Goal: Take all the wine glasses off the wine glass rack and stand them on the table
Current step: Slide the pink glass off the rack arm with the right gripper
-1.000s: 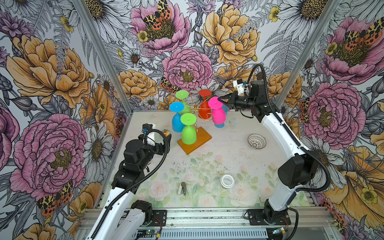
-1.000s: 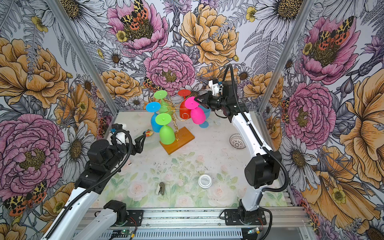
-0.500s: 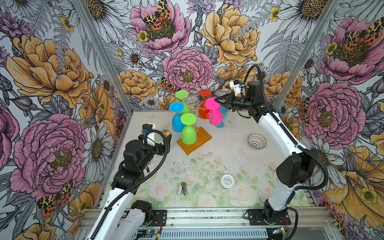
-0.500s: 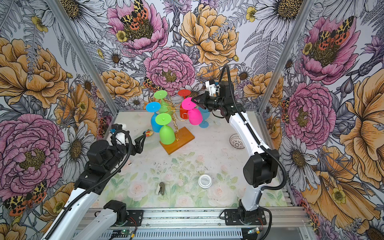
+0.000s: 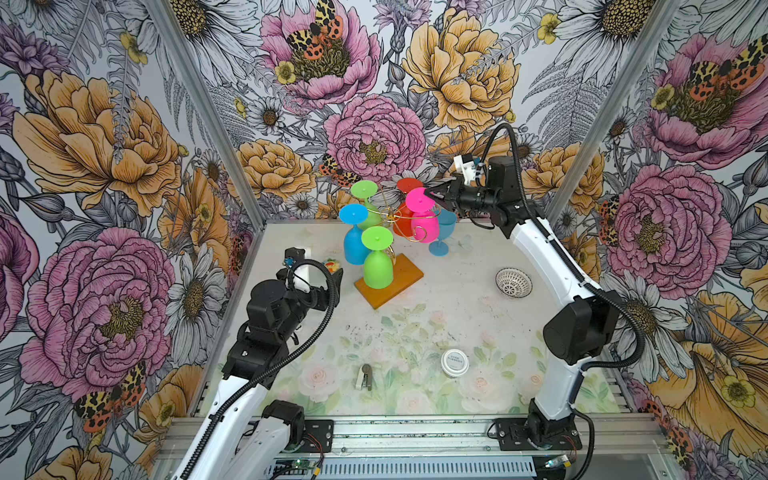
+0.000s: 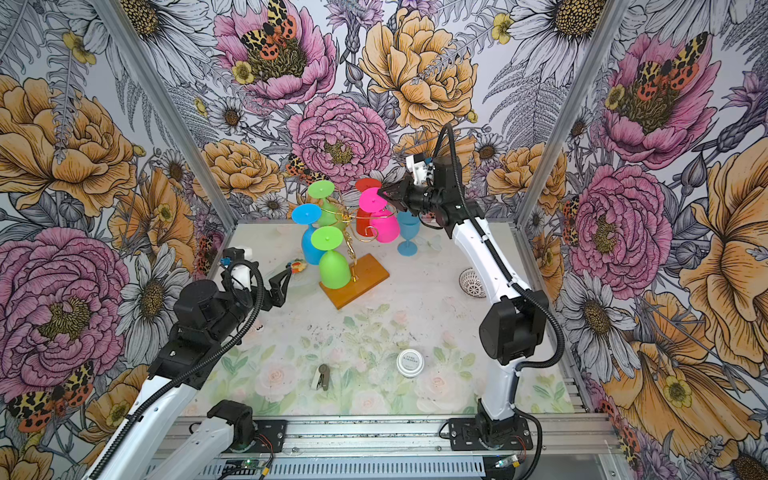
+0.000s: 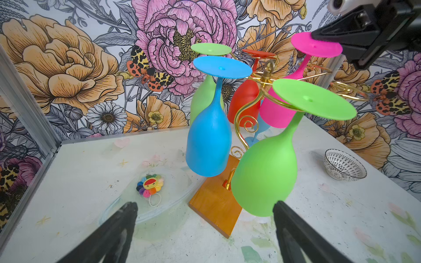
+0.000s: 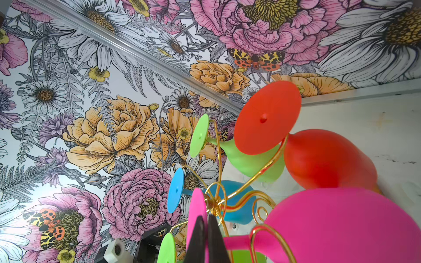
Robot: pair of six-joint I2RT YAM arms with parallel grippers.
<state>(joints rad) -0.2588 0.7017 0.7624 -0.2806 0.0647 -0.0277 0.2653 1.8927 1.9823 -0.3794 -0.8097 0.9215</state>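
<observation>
**Left claw** [image 6: 282,284]: left of centre in both top views. Fingers are spread wide and hold nothing. In the left wrist view, a rainbow flower charm [image 7: 150,185] lies on a clear plate [image 7: 180,182].

**Wine glass rack** [image 5: 397,282]: upper centre, with its wooden base flat on the tabletop [image 5: 457,299]. A blue glass [image 5: 354,247], a front green glass [image 5: 377,270], a rear green glass [image 5: 364,189] and a red glass [image 5: 402,227] hang inverted from its gold arms.

**Pink wine glass** [image 5: 424,226]: on the right side of the rack, tilted, with a gold curl around its stem.

**Right claw** [image 5: 431,194]: fingers are pressed together, pinching the rim of the pink foot.

An upright blue glass [image 5: 448,220] stands just right of the rack. A patterned bowl [image 5: 514,283] sits further right.
</observation>
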